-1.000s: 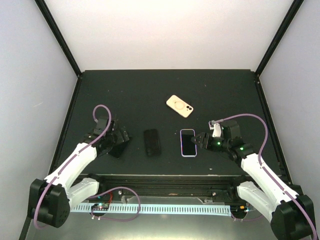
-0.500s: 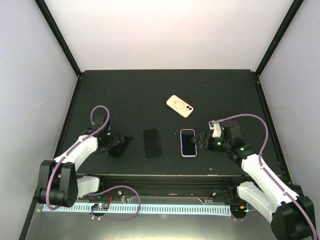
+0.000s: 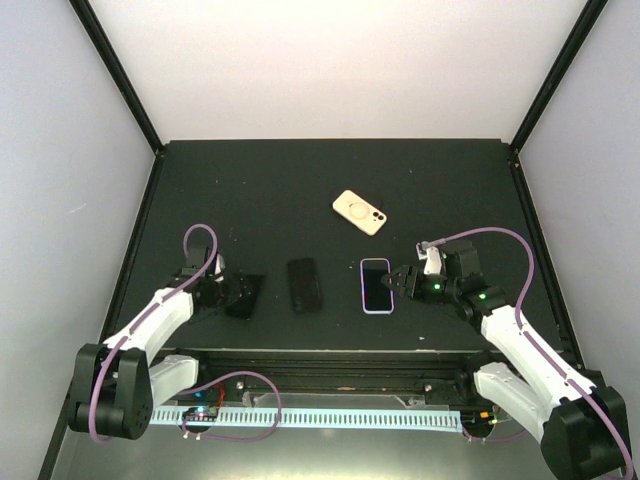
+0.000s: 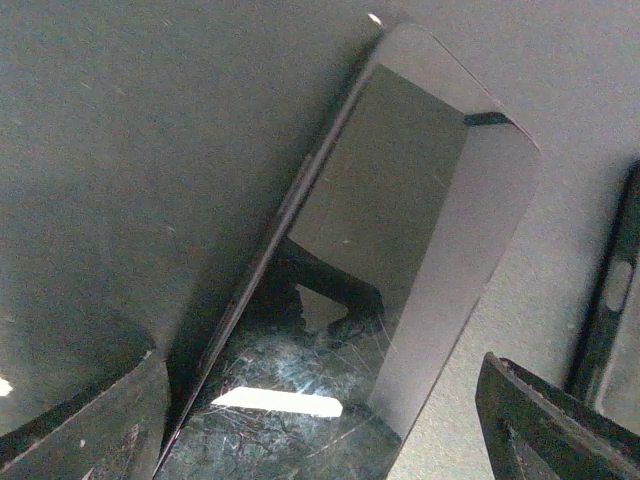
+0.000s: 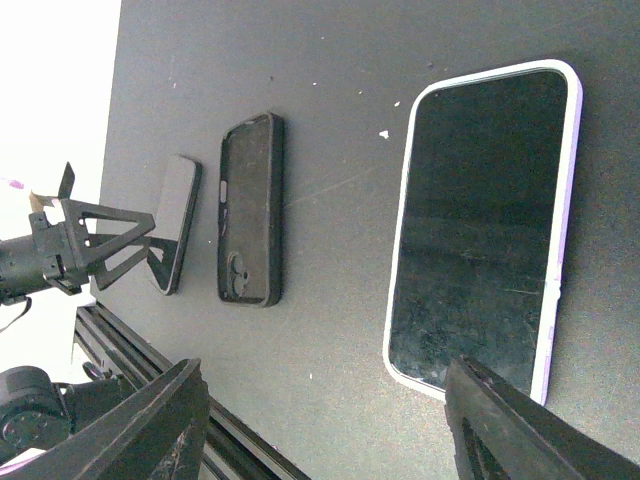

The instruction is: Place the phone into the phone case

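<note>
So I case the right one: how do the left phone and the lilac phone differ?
The left phone is bare; the lilac phone has a pale rim, likely a case. Both phones lie flat. Both show dark glossy faces.

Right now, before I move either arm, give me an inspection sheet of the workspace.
Surface: black table, matte, a few pale specks.
Job's things: dark phone lying flat at near left; empty black case lying flat beside it, open side up.
Clutter: lilac-rimmed phone lying screen up; beige phone or case further back, ring side up.
Grippers: left gripper open, fingers either side of the dark phone's near end; right gripper open, at the lilac-rimmed phone's right edge.
Cables: purple cable looping over the left arm, another over the right, clear of the things.
Surroundings: pale walls, black frame posts.
</note>
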{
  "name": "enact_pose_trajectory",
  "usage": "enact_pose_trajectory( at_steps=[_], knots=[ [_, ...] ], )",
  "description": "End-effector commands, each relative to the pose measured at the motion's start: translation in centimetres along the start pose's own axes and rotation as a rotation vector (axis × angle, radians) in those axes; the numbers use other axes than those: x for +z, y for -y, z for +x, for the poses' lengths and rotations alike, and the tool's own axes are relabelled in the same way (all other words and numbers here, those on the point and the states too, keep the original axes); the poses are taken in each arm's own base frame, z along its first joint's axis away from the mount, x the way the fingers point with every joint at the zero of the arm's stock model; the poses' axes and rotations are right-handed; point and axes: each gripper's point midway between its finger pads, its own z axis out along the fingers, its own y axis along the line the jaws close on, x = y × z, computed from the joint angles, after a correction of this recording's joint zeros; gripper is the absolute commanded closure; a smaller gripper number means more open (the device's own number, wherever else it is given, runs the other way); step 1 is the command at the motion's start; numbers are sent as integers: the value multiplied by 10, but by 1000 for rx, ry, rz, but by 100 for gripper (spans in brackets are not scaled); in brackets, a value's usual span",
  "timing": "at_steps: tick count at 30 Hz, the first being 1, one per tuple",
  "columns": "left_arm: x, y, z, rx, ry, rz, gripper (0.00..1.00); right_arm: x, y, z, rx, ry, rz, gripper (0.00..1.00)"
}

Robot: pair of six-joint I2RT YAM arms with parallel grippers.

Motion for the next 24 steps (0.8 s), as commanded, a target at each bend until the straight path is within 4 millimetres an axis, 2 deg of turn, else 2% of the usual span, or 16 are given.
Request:
enact_pose_trajectory(
  at_steps=[1, 8, 13, 15, 17, 18, 24],
  knots=[
    [-4, 15, 11, 7, -20, 57, 15, -2, -12, -9, -17, 21, -34, 34],
    [-9, 34, 19, 65, -23, 58, 15, -2, -12, -8, -10, 23, -39, 34],
    [-16, 35, 12, 112, 9, -14, 15, -2, -12, -7, -11, 24, -39, 34],
    [-20, 37, 5, 137, 27, -50, 13, -2, -11, -7, -9, 26, -38, 34],
    [-22, 39, 0, 171, 30, -91, 3, -2, -12, -6, -9, 26, -40, 35],
    [-21, 42, -2, 192, 30, -107, 1, -3, -12, -6, -9, 27, -40, 34],
    [-12, 46, -6, 289, -15, -215, 1, -3, -13, -6, -14, 29, -42, 34]
  ],
)
